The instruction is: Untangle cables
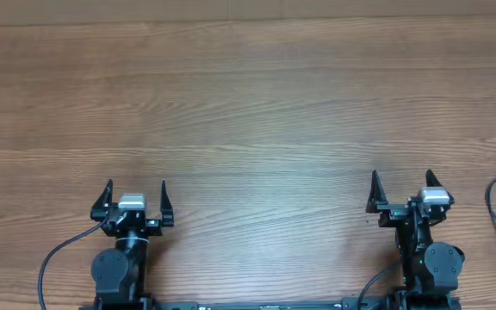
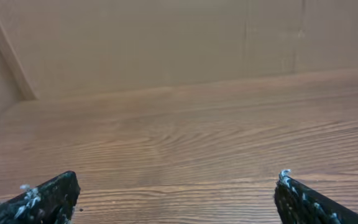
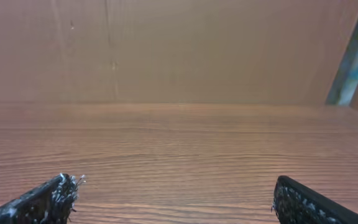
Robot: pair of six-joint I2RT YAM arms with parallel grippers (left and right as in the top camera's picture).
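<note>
Wood-grain worktop (image 1: 248, 103) fills the overhead view; the cables (image 1: 491, 205) lie at its far right edge, partly cut off by the frame, one thin black strand running roughly front to back; they sit to the outer side of my right pincer (image 1: 403, 182), near it, and well apart from the left pincer (image 1: 136, 188); I judge the right arm the one to send; both pincers stand wide open, holding nothing and touching no cable; neither wrist view shows the cables.
</note>
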